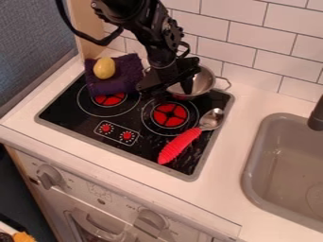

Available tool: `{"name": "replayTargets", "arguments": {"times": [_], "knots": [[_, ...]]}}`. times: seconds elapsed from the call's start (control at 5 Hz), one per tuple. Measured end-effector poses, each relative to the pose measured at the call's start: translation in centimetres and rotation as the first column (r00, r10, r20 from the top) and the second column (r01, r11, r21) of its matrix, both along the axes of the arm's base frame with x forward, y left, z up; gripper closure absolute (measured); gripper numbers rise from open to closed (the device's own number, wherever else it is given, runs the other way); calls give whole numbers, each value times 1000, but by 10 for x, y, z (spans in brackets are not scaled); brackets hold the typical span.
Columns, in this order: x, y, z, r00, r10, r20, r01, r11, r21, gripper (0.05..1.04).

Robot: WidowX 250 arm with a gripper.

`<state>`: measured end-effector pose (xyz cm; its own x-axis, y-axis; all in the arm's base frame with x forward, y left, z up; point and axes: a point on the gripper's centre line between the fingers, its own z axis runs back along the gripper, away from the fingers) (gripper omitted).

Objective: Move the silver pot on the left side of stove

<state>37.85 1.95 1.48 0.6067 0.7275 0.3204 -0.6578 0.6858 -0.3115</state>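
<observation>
The fingers of the black gripper (165,89) stood spread apart, one overlapping the inside of the lone silver pot (202,82), which sat toward 2 o'clock on the stove (63,111). Farther out were two red burners (170,115), two small red knobs (106,128) at 7 o'clock with marks too small to read, one red-handled spoon (180,146) at 4, and one purple cloth (129,71) bearing one yellow oval object (104,68) at 11. Beyond lay one gray sink (250,175), toward 4.
</observation>
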Motion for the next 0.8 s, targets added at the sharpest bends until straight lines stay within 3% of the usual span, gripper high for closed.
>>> {"name": "replayTargets", "arguments": {"times": [0.2,0.4,0.6,0.8], "knots": [[0,1,-1,1000,-25,-9,25,999,23,711],[-2,3,1,1000,-18,-22,18,999,35,901],[-8,1,4,1000,-11,-25,11,1000,18,995],[-14,1,5,999,-14,-37,14,1000,4,1008]]}}
